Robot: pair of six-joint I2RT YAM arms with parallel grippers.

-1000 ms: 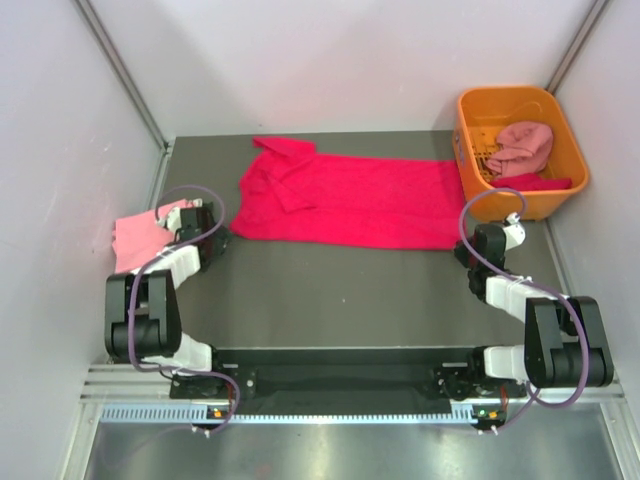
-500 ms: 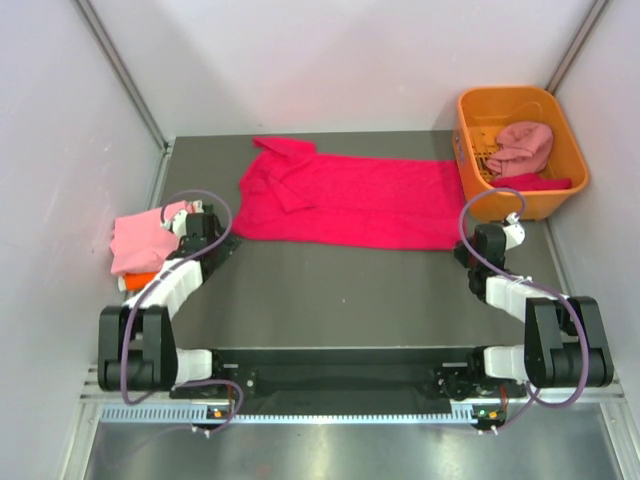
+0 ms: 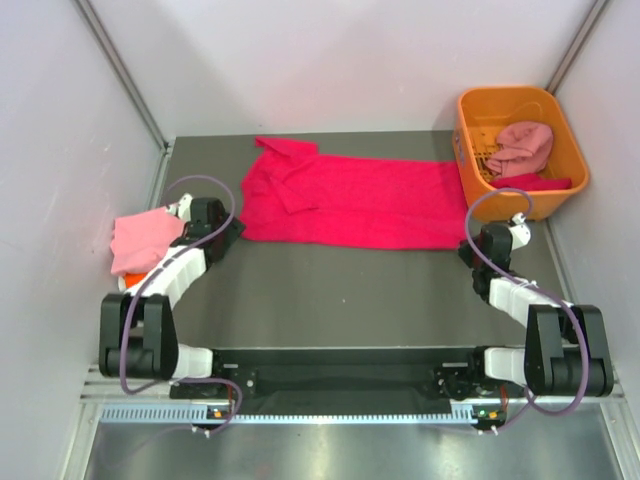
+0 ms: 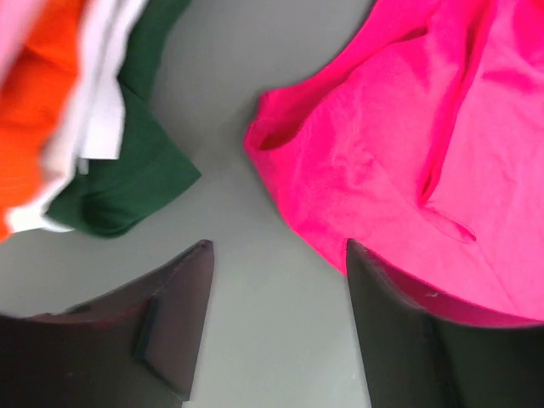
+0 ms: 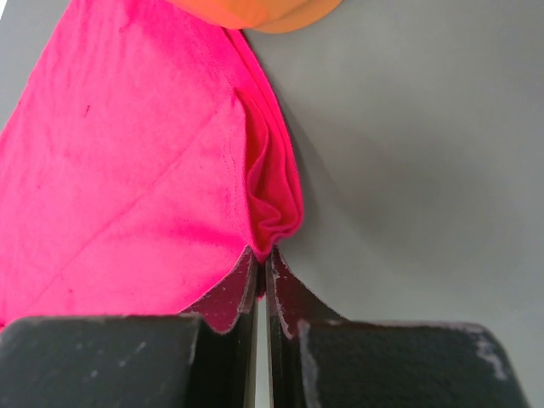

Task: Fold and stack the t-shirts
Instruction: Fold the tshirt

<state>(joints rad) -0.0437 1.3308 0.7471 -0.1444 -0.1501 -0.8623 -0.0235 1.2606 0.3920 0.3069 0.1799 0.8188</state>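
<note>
Left pincer (image 4: pixel 279 252) has swung off the stack (image 3: pixel 145 240), which is now to its left. Its jaws are apart and narrowing, with nothing between them, and the shirt (image 3: pixel 350 200) corner is just ahead-right. Right pincer (image 5: pixel 262 255) is clenched on the shirt's other near corner. Two-corner fold looks imminent.

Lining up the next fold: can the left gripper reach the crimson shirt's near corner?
Probably yes: the left gripper is open, the crimson shirt just ahead across bare table, dark green shirt aside.
</note>
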